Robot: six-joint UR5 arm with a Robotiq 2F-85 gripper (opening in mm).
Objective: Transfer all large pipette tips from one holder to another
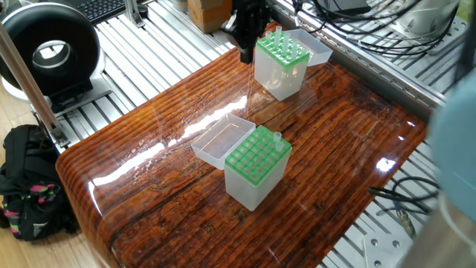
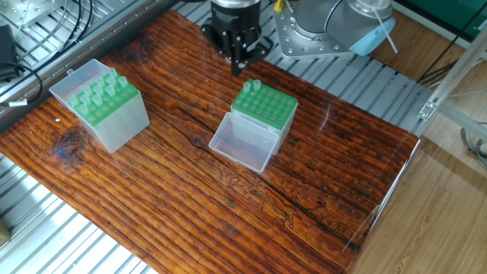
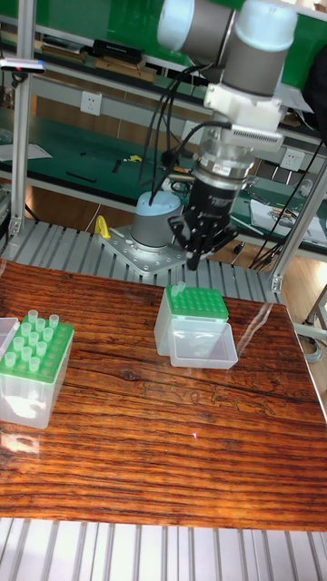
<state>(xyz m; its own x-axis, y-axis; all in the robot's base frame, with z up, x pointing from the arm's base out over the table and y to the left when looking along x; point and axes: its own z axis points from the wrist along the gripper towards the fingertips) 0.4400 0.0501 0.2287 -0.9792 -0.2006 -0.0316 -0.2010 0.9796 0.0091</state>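
Note:
A clear holder with a green rack [image 2: 264,109] [image 3: 195,305] [image 1: 256,160] stands mid-table with its lid folded open; two large pipette tips stand in one corner. A second holder [image 2: 103,103] [image 3: 34,363] [image 1: 281,53] carries several large pipette tips [image 2: 106,85] [image 3: 36,331]. My gripper [image 2: 237,67] [image 3: 198,261] [image 1: 244,53] hangs above the table just behind the two-tip holder, near those tips' corner. Its fingers come together to a point and I see nothing between them.
The robot's grey base plate [image 2: 312,34] sits just off the wooden board [image 2: 228,190]. Slatted metal rails surround the board. Cables [image 2: 15,68] lie by the left edge. A black round device [image 1: 48,52] and a bag [image 1: 26,186] lie beyond the board's other end.

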